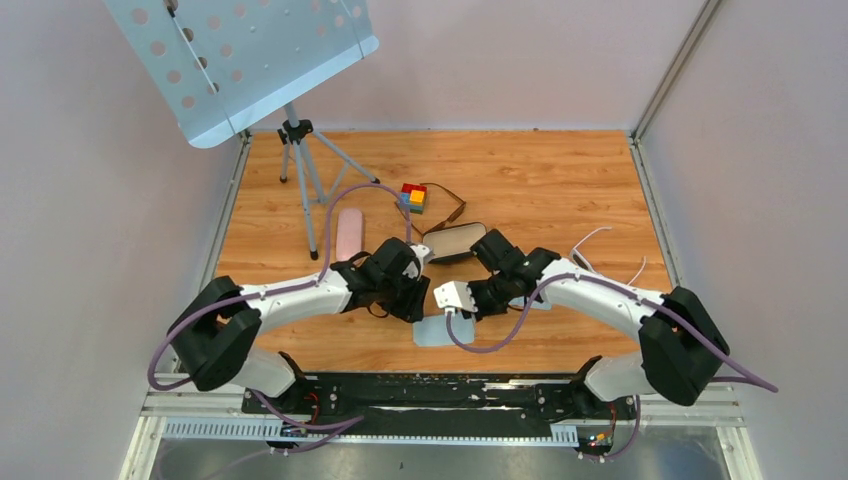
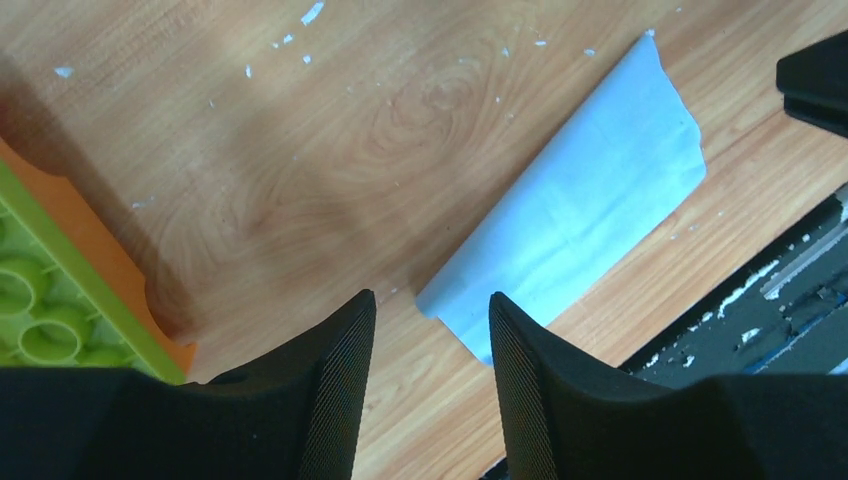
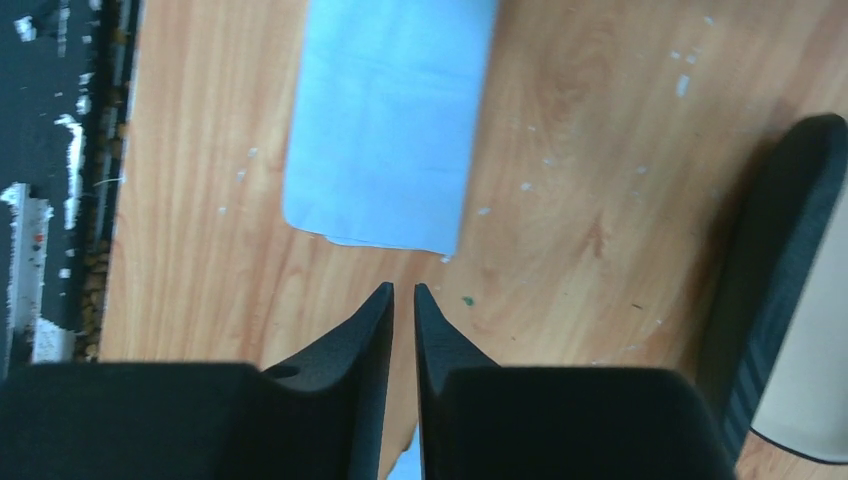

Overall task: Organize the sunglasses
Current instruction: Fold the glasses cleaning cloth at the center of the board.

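Top external view: the two arms meet in the middle of the wooden table (image 1: 560, 170), their wrists bent over a light blue cloth (image 1: 438, 331) lying near the lower edge. The sunglasses (image 1: 458, 208) show only as a thin brown outline just above centre. They lie right of a small multicoloured toy brick (image 1: 413, 196) and just above an open black glasses case (image 1: 455, 242) with a pale lining. Whether they touch the case cannot be told. A pink oblong case (image 1: 348, 232) lies to the left of centre, apart from the rest. A perforated pale blue panel on a tripod (image 1: 240, 60) fills the upper left, and a pair of white-framed glasses lies at the right.

In the left wrist view, the left tool (image 2: 430, 297) stands open with a clear gap and nothing between its fingers. The near corner of the cloth lies on the table under that gap. A green and orange brick (image 2: 45, 300) sits at the left edge of the frame.

In the right wrist view, the right tool (image 3: 403, 288) has its fingers nearly together, with a thin slit between them, and it grips nothing. The folded cloth lies just beyond its tips, and the case rim curves down the right edge of the frame.
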Robot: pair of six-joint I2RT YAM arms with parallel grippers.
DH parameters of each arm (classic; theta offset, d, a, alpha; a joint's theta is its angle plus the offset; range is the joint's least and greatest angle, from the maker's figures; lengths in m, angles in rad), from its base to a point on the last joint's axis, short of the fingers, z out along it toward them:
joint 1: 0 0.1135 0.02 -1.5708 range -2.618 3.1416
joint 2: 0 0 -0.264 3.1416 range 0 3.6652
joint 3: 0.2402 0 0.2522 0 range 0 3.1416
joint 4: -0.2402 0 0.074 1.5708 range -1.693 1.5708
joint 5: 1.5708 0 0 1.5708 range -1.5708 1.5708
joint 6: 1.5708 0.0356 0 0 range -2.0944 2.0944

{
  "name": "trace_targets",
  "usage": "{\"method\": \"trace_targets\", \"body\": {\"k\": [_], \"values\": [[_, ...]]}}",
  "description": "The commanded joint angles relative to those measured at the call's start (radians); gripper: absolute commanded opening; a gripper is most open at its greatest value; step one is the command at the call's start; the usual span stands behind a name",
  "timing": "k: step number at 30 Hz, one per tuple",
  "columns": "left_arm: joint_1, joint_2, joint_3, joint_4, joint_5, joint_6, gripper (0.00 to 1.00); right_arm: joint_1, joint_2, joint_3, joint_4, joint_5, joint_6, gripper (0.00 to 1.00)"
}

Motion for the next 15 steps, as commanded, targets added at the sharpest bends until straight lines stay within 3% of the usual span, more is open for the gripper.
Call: {"method": "trace_targets", "body": {"k": [1, 6, 15], "values": [[0.004, 0.054, 0.046, 0.013, 0.002, 0.053, 0.50, -0.082, 0.062, 0.066, -0.025, -0.102, -0.001, 0.20], [0.011, 0.088, 0.053, -0.001, 0.031, 0.075, 0.49, -0.122, 0.145, 0.097, -0.028, -0.159, -0.033, 0.31], [0.033, 0.098, 0.027, 0.014, 0.057, 0.061, 0.46, -0.122, 0.240, 0.148, -0.033, -0.209, -0.048, 0.35]]}}
